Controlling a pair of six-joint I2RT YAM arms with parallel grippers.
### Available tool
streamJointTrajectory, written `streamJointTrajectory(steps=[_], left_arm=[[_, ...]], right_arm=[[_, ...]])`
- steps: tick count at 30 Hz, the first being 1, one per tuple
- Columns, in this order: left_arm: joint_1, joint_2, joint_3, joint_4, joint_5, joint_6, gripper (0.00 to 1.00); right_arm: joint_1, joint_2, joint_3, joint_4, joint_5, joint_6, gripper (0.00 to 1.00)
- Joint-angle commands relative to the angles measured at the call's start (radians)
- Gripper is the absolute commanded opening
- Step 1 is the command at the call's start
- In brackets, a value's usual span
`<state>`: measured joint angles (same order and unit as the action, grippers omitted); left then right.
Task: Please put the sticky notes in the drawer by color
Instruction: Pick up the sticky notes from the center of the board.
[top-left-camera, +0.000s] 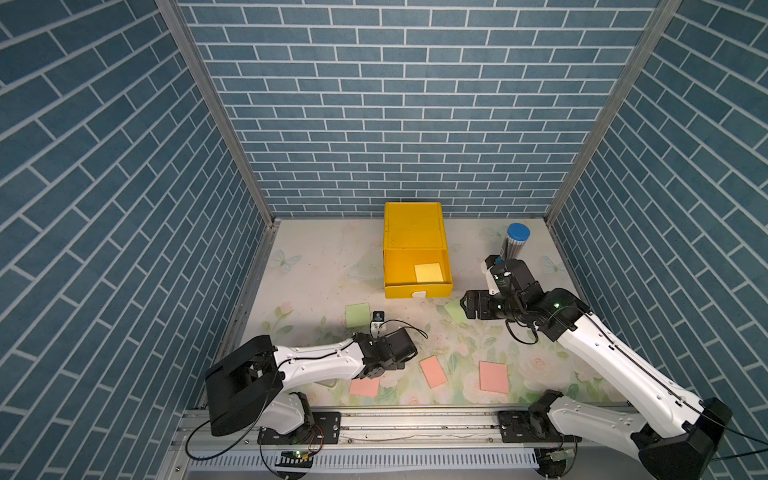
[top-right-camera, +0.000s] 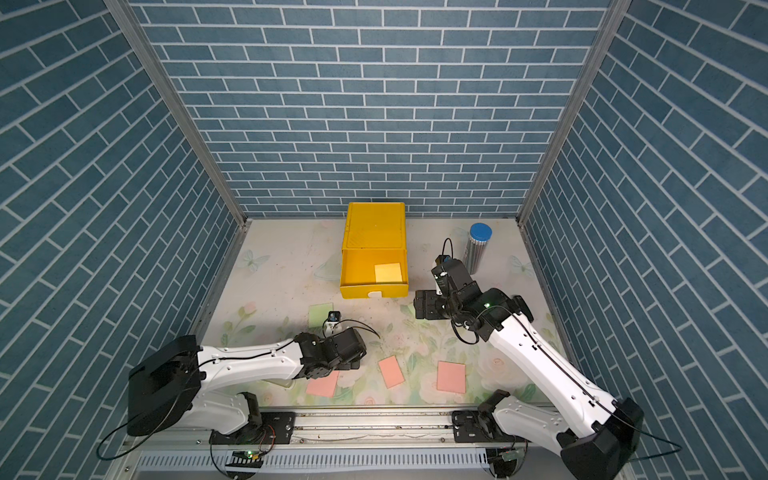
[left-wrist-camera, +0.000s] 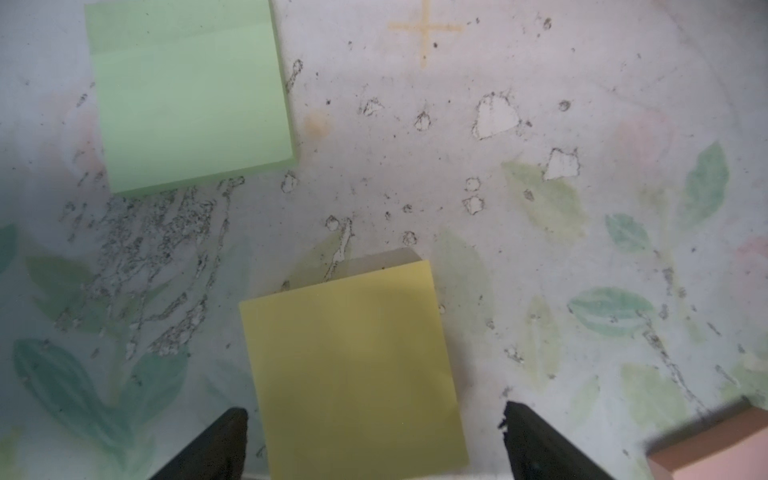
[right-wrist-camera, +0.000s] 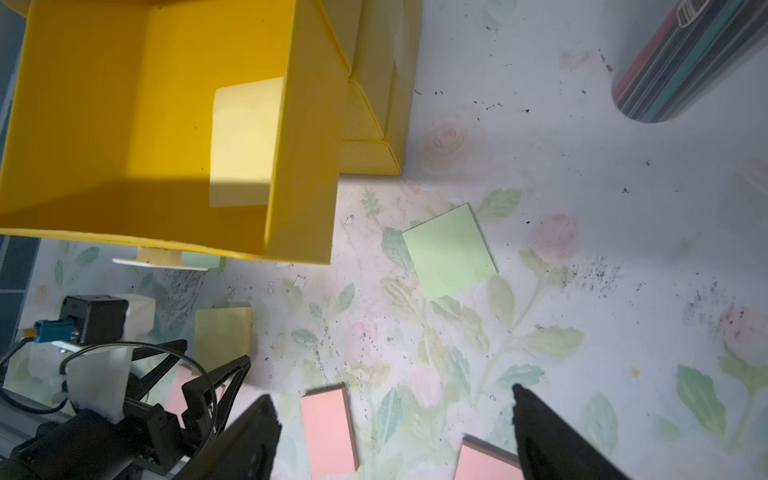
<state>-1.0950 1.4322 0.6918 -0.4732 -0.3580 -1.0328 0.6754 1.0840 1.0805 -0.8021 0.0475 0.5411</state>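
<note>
The yellow drawer (top-left-camera: 413, 232) cabinet stands at the back with its top drawer pulled out; one yellow sticky note (top-left-camera: 428, 272) lies inside. A second yellow note (left-wrist-camera: 353, 365) lies on the table between the fingers of my open left gripper (left-wrist-camera: 372, 409), hidden under that arm in both top views. A green note (top-left-camera: 357, 314) lies just beyond it. My right gripper (right-wrist-camera: 391, 394) hangs open above the table, beside the drawer's front right corner. Another green note (right-wrist-camera: 451, 253) lies ahead of it, and pink notes (top-left-camera: 433, 371) (top-left-camera: 493, 376) (top-left-camera: 365, 386) lie near the front edge.
A grey cylinder with a blue cap (top-left-camera: 515, 241) stands at the back right, just behind the right wrist. The floral table (top-left-camera: 316, 270) is boxed in by blue brick walls on three sides. The arm rail (top-left-camera: 415, 424) runs along the front.
</note>
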Motion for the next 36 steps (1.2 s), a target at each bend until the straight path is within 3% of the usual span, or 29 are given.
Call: streamJointTrajectory(steps=[1,14,17,24,27,31,36], left_arm=[[-0.004,0.028,0.011,-0.019,-0.028,-0.023,1.0],[-0.001,0.075,-0.045,0.024,0.019,-0.019,1.0],[0.001,0.071,-0.05,0.035,0.031,-0.01,0.9],[-0.011,0.11,-0.023,-0.075,-0.004,-0.01,0.87],[-0.01,0.127,-0.022,-0.07,-0.007,-0.005,0.91],[-0.01,0.14,-0.026,-0.043,0.01,0.012,0.8],[-0.009,0.117,-0.053,-0.023,0.011,0.011,0.79]], right_arm=[[-0.003,-0.025,-0.007,0.01,-0.003,-0.027,0.9],[-0.003,-0.059,-0.07,0.034,-0.045,-0.008,0.9],[-0.004,-0.077,-0.101,0.043,-0.061,-0.004,0.9],[-0.003,-0.104,-0.132,0.043,-0.057,-0.001,0.9],[-0.004,-0.103,-0.134,0.05,-0.057,-0.001,0.9],[-0.003,-0.103,-0.138,0.062,-0.077,0.0,0.9],[-0.003,-0.107,-0.138,0.06,-0.074,-0.001,0.89]])
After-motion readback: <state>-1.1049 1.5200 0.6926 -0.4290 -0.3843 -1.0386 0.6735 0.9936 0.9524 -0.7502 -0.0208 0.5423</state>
